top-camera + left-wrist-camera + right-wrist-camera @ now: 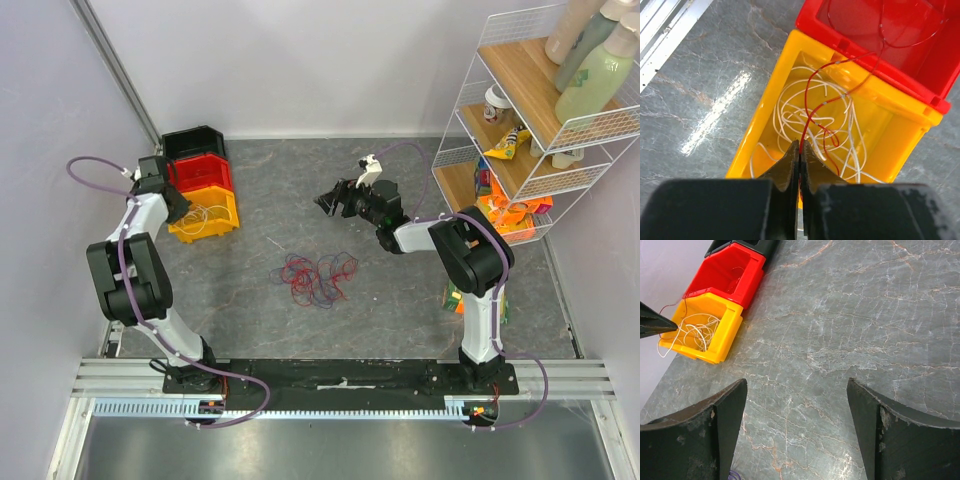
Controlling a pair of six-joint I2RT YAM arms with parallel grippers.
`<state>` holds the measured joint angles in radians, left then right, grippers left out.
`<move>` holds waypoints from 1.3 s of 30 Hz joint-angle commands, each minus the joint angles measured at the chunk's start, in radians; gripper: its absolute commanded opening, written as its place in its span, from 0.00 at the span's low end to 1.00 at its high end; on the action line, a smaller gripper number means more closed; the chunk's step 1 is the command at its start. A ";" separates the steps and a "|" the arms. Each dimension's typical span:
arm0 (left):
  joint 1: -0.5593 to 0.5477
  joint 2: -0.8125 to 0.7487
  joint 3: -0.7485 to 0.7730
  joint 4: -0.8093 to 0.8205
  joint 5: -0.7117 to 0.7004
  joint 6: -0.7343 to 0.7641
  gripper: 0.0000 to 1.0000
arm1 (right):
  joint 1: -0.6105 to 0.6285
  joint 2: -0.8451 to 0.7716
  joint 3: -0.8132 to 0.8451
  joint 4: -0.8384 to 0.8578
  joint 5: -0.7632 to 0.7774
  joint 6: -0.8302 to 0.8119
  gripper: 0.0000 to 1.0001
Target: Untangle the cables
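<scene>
On the grey table [300,170], a wire shelf [530,130] stands far to the right of the yellow bin [767,100], and a red bin [200,175] touches the yellow bin's far side. A loose tangle of red and purple-blue cables [315,277] lies on the table right of the yellow bin and nearer the arm bases, while the right gripper [796,385] hangs well right of the bin, fingers spread wide and holding nothing. Directly above the yellow bin, the left gripper [799,150] is pinched tight on a red cable [807,107] that runs up into the red bin, and white cables [692,330] coil inside the yellow bin.
</scene>
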<state>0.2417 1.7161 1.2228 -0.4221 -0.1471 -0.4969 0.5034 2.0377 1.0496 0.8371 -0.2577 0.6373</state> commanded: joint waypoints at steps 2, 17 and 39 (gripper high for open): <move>0.001 -0.013 0.090 0.072 -0.034 -0.006 0.02 | -0.006 -0.004 0.018 0.063 -0.014 0.013 0.88; 0.001 0.169 0.398 0.174 0.077 0.026 0.02 | -0.008 0.032 0.059 0.045 -0.028 0.025 0.88; -0.018 0.367 0.420 0.044 -0.034 -0.213 0.02 | -0.008 0.056 0.081 0.049 -0.038 0.041 0.88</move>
<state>0.2283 1.9965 1.5238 -0.3393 -0.1482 -0.6594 0.4999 2.0792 1.1015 0.8524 -0.2882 0.6739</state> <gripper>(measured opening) 0.026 0.883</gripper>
